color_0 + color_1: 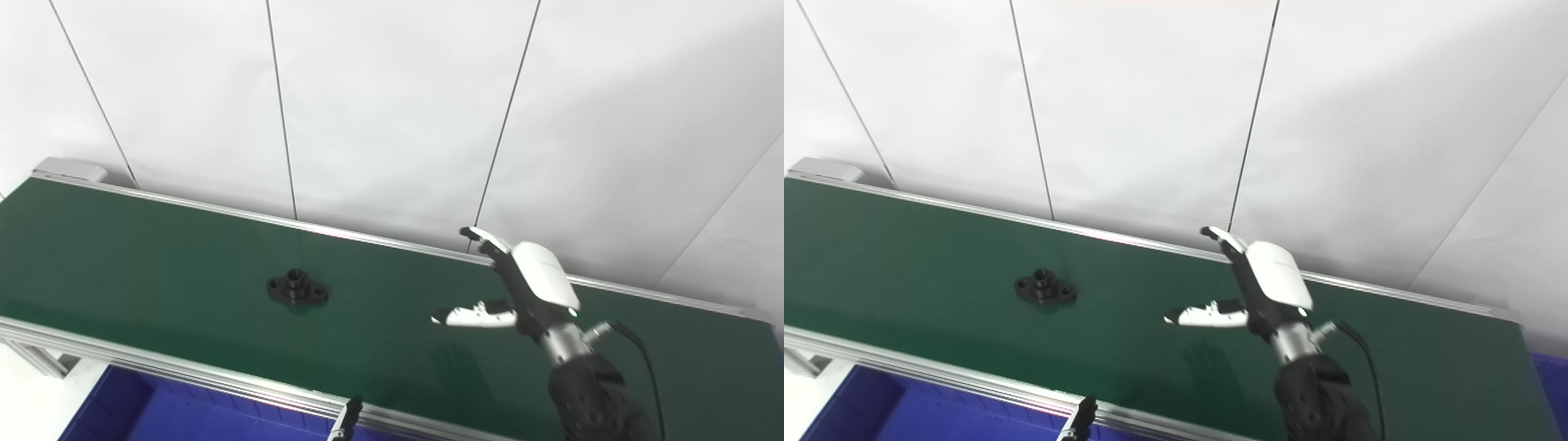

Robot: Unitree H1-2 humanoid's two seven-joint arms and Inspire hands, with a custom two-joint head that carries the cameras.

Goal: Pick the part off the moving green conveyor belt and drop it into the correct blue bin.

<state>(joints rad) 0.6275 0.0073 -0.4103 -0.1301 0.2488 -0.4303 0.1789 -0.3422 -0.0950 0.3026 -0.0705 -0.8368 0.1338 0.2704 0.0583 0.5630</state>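
A small black flanged part with a raised hub lies on the green conveyor belt, left of centre; it also shows in the right eye view. My right hand hovers above the belt well to the right of the part, open and empty, fingers stretched toward the wall and thumb pointing left. It also shows in the right eye view. Only a dark fingertip of my left hand shows at the bottom edge, near the belt's front rail.
A blue bin sits below the belt's front rail at lower left. Another blue bin edge shows at the far right. A white panelled wall stands behind the belt.
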